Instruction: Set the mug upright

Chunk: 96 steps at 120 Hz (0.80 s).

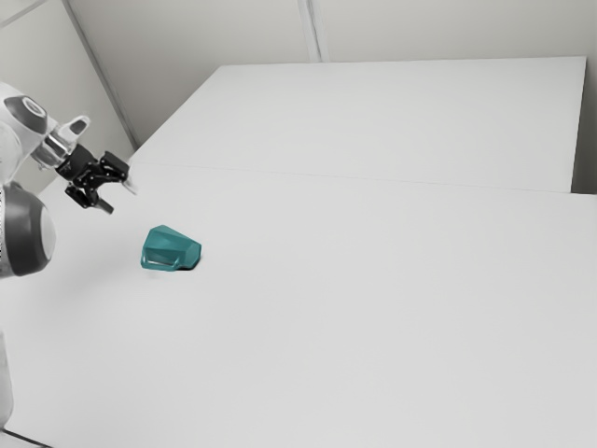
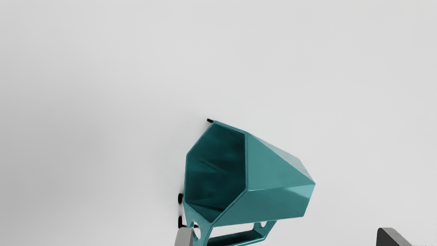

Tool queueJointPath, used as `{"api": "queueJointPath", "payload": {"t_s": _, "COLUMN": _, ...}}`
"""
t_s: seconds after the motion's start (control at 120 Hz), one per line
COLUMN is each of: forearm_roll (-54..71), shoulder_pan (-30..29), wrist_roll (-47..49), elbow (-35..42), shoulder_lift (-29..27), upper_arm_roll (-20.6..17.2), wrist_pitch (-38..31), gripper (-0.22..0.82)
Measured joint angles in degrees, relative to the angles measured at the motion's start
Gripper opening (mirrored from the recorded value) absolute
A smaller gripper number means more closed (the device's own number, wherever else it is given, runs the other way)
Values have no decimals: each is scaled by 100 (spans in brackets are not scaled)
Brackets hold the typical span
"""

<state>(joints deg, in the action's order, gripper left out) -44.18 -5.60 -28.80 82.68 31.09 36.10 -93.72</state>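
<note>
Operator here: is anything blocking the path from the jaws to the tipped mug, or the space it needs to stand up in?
Nothing visible blocks either. The jaws stand open above the table, with bare surface around the teal mug, which lies on its side.

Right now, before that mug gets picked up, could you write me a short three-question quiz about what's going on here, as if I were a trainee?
1. Multiple choice: how do the jaws stand in relation to the mug?
a) closed on its rim
b) spread apart, not gripping it
c) closed on its base

2. True or false: the mug is lying on its side on the table.

3. Fill in the blank: in the wrist view, the part of the mug that appears closest to the jaws is its ____.

Key: 1. b; 2. true; 3. handle.
</note>
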Motion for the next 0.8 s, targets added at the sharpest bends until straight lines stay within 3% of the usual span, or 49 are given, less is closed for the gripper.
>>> {"api": "queueJointPath", "payload": {"t_s": 0.483, "forearm_roll": -1323, "shoulder_pan": -486, "wrist_roll": -1225, "elbow": -98, "shoulder_lift": 972, "upper_arm_roll": 17, "wrist_pitch": 1034, "gripper": 59}}
{"api": "queueJointPath", "payload": {"t_s": 0.8, "forearm_roll": -1538, "shoulder_pan": -427, "wrist_roll": -1639, "elbow": -101, "shoulder_lift": 1166, "upper_arm_roll": -53, "wrist_pitch": 1297, "gripper": 58}}
